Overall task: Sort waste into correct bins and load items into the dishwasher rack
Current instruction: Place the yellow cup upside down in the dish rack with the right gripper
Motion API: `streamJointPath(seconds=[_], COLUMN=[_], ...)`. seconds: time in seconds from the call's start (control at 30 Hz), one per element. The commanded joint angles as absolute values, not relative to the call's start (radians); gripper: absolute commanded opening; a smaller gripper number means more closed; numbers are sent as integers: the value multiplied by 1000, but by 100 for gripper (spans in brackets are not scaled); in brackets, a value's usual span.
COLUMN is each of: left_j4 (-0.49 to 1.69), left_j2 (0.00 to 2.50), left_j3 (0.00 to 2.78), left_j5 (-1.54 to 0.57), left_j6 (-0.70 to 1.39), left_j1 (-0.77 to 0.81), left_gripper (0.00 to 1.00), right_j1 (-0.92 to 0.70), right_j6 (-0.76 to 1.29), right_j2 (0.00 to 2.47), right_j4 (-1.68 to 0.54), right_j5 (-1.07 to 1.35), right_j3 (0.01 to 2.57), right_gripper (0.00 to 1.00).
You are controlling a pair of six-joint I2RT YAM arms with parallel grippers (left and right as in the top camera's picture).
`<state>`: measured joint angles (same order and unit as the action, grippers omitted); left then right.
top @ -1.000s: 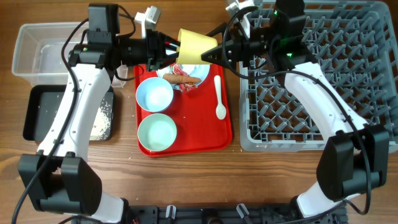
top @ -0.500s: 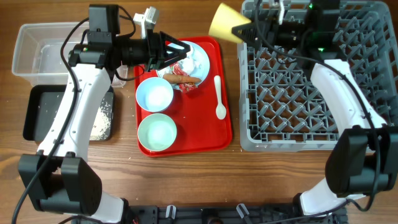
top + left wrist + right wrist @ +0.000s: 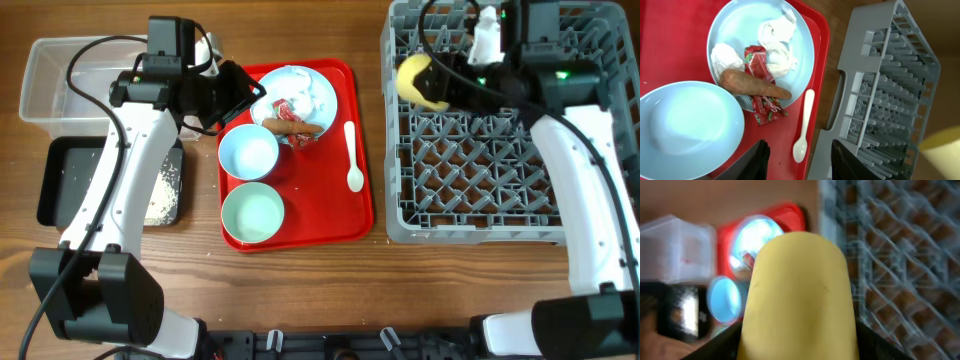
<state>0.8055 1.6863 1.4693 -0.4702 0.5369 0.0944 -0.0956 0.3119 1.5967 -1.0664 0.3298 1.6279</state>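
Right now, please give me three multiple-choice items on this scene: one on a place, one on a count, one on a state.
1. Where does the spoon lie?
A. In the rack
B. On the red tray, right of both bowls
C. In the cup

2. How many bowls stand on the red tray?
A. One
B. Two
C. Three

3. What is the state of the right gripper?
A. Open and empty
B. Shut on the spoon
C. Shut on the cup

Answers:
1 B: the overhead view shows the spoon on bare red, beside the bowls.
2 B: two bowls show there, one next to the other.
3 C: the cup sits between its fingers, over the rack.
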Motion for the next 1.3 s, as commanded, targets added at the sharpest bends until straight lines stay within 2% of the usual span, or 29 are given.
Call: streamJointPath(seconds=[0.0, 0.13, 0.27, 0.53, 0.7, 0.77, 0.83, 0.9, 1.13, 1.27], left_j4=[813, 847, 855, 881, 884, 885, 888, 891, 892, 888], left_j2=[1669, 1669, 1669, 1669, 1669, 1669, 1669, 1669, 1669, 1669], left_j3=[1483, 1483, 1483, 1483, 1483, 1483, 1483, 1483, 1483, 1483], left_j5=[-421, -352, -325, -260, -260, -260, -260, -260, -260, -260], left_j6=[528, 527, 476, 462, 449, 449, 449, 449, 449, 449], left_j1=[94, 94, 94, 94, 94, 94, 94, 94, 94, 94], left_gripper=[41, 41, 41, 41, 41, 41, 41, 41, 42, 42], right_j1=[-105, -105, -105, -104, -101, -97, -80, -57, -25, -62], right_j6=[291, 292, 318, 341, 342, 343, 344, 343, 332, 253], right_j2=[1600, 1613, 1615, 1628, 1629, 1629, 1630, 1630, 1630, 1629], right_j4=[-1260, -1477, -1555, -1505, -1383, -1345, -1315, -1299, -1282, -1215], right_j5=[139, 89, 44, 45, 46, 46, 53, 60, 134, 317], right_j3=[1645, 1643, 1620, 1417, 1289, 1267, 1268, 1273, 1477, 1663], right_gripper=[55, 55, 55, 55, 55, 64, 83, 91, 91, 84])
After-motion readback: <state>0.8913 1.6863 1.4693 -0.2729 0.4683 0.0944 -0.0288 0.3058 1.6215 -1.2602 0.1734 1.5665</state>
